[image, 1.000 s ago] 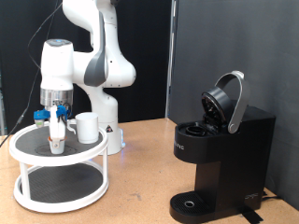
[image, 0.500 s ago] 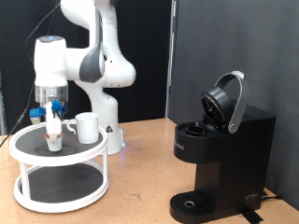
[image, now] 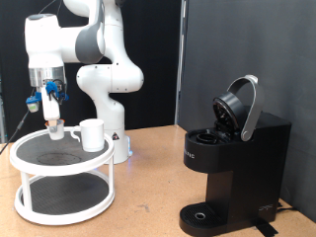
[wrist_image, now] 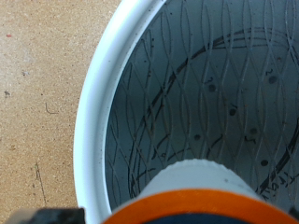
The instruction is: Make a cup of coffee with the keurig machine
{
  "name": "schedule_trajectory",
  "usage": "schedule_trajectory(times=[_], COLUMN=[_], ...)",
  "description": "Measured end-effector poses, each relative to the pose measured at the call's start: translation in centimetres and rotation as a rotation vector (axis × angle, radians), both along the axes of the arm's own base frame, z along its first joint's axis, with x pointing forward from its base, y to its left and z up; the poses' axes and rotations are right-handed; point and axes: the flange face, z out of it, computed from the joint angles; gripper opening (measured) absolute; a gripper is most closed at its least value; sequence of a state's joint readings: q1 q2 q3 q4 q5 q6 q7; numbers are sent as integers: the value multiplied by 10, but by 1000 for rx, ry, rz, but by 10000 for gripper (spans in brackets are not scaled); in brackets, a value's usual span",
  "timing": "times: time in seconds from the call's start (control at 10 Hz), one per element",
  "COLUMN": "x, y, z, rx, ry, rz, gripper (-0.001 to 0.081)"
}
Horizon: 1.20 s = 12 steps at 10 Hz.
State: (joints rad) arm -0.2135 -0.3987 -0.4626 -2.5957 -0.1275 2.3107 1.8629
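Note:
My gripper hangs above the exterior view's left side of the white two-tier round stand. It is shut on a small pale coffee pod and holds it just above the stand's top tier. In the wrist view the pod shows white with an orange band, over the stand's dark mesh top. The white cup stands on the top tier, to the exterior view's right of the pod. The black keurig machine stands at the exterior view's right with its lid raised open.
The robot's white base stands behind the stand. The wooden table lies between stand and machine. The stand's white rim borders the mesh in the wrist view. A black curtain is behind.
My gripper has risen, carrying the pod up off the stand's top tier. The cup and the machine have not moved.

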Motion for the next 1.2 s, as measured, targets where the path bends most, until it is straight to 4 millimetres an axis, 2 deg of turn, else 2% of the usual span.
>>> schedule_trajectory(times=[0.2, 0.6, 0.8, 0.9, 1.0, 1.2], x=[4, 29, 37, 37, 38, 49], y=[5, 43, 62, 60, 62, 80], z=[2, 42, 55, 54, 55, 69], rx=[64, 373, 376, 375, 420, 555], ry=[-31, -96, -86, -88, -101, -84], rz=[-31, -18, -82, -68, -87, -103], gripper=[372, 372, 372, 372, 372, 372])
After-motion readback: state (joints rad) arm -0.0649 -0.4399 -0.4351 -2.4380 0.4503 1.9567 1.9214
